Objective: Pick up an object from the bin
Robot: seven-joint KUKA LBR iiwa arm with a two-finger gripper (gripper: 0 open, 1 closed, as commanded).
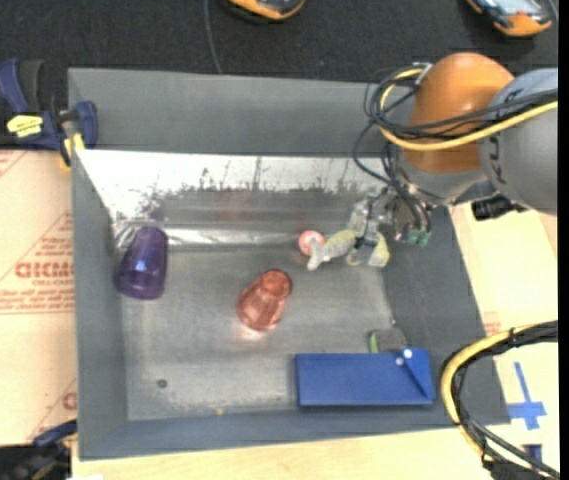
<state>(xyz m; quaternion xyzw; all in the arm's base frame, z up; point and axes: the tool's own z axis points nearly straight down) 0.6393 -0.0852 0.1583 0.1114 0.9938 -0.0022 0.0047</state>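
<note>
My gripper [372,236] hangs low at the bin's back right, near the right wall. Right under it and to its left lies a small pale yellow and white toy [342,246] with a pink round end [310,240]. The toy's right end is under the gripper, and I cannot tell whether it is gripped. A clear pink cup [264,300] lies on its side in the middle of the bin, well to the gripper's lower left.
A clear purple cup [143,262] lies against the left wall. A flat blue box [362,379] rests along the front right, with a small green bit [374,341] just behind it. The arm's orange cover and cables hang over the back right corner.
</note>
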